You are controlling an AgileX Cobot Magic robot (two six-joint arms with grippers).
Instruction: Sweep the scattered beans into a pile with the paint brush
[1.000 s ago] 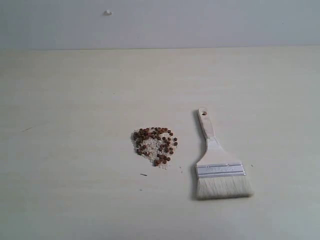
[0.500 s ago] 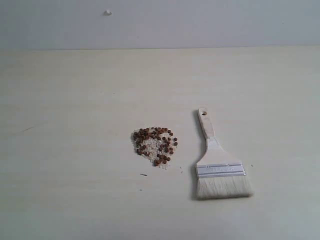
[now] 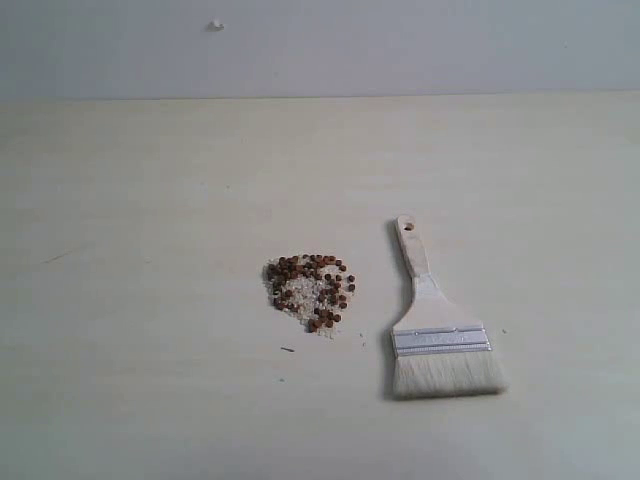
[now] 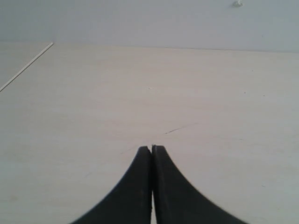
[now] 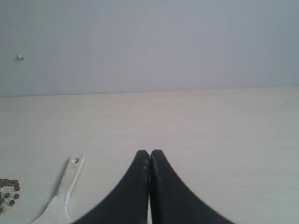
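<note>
Left fingers [image 4: 135, 191] black, tapered, pressed together, empty, over the bare pale counter [image 4: 93, 93]. Right fingers [image 5: 133, 191] likewise together, empty, high above the counter. Beans [image 3: 309, 291] tiny, round, reddish-brown, mixed with whitish crumbs, clumped mid-counter. Paint brush [image 3: 432, 320] lies flat just right of them, not touching: pale wooden handle, silver band, off-white bristles. Nothing blocks either. White speck [image 3: 216, 25] on grey backdrop.

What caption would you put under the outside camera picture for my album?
Beans in a pile on the table, with the brush lying flat beside them.
</note>
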